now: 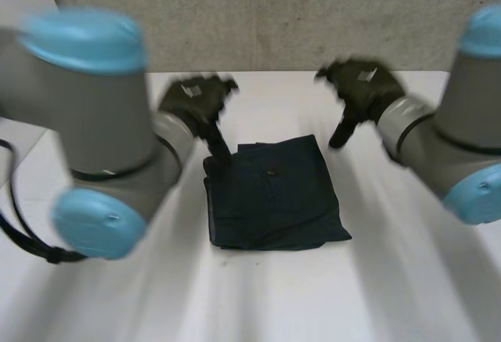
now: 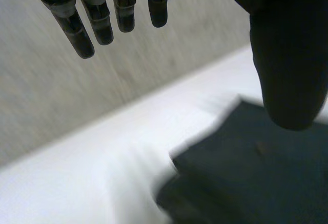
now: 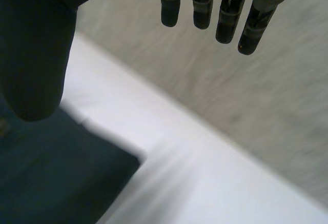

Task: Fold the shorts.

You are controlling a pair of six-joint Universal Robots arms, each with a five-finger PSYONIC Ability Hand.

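The left arm [image 1: 102,123] and the right arm [image 1: 458,142] reach in from either side. The left robot hand [image 1: 197,98] hangs with fingers [image 2: 97,21] straight and thumb [image 2: 289,60] held apart, holding nothing. The right robot hand [image 1: 366,85] mirrors it, fingers [image 3: 230,16] straight, thumb [image 3: 36,55] wide.

Grey arms [image 1: 109,123], blue caps [image 1: 84,38], black hands [image 1: 197,101]

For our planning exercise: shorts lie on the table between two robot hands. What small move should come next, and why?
Probably draw both hands back: the shorts already lie folded in a block, and the left hand and right hand are open, holding nothing.
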